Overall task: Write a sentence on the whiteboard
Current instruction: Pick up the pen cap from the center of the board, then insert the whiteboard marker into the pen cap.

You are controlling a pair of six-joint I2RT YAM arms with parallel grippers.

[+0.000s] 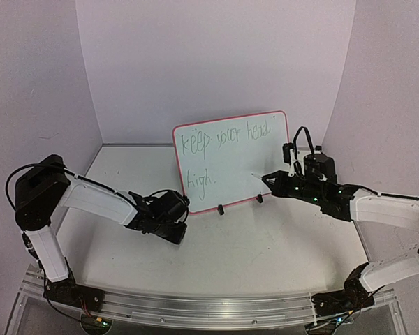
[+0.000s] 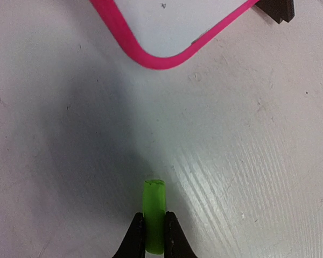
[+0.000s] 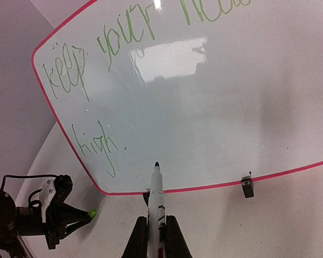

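Observation:
The whiteboard point(image 1: 232, 159) stands upright on two black clip feet at the table's back, with a red-pink rim. Green writing on it reads "keep your head high." My right gripper point(image 1: 267, 178) is shut on a white marker point(image 3: 156, 196), uncapped, its dark tip a little short of the board's lower middle point(image 3: 204, 107). My left gripper point(image 1: 184, 204) is shut on a green marker cap point(image 2: 154, 215) and sits low over the table just before the board's lower left corner point(image 2: 151, 56). The cap also shows in the right wrist view point(image 3: 92, 213).
One black clip foot point(image 3: 247, 187) stands under the board's lower right edge; another point(image 1: 221, 209) is near its middle. White walls close in the table on the left, back and right. The arms' rail point(image 1: 209, 307) runs along the near edge.

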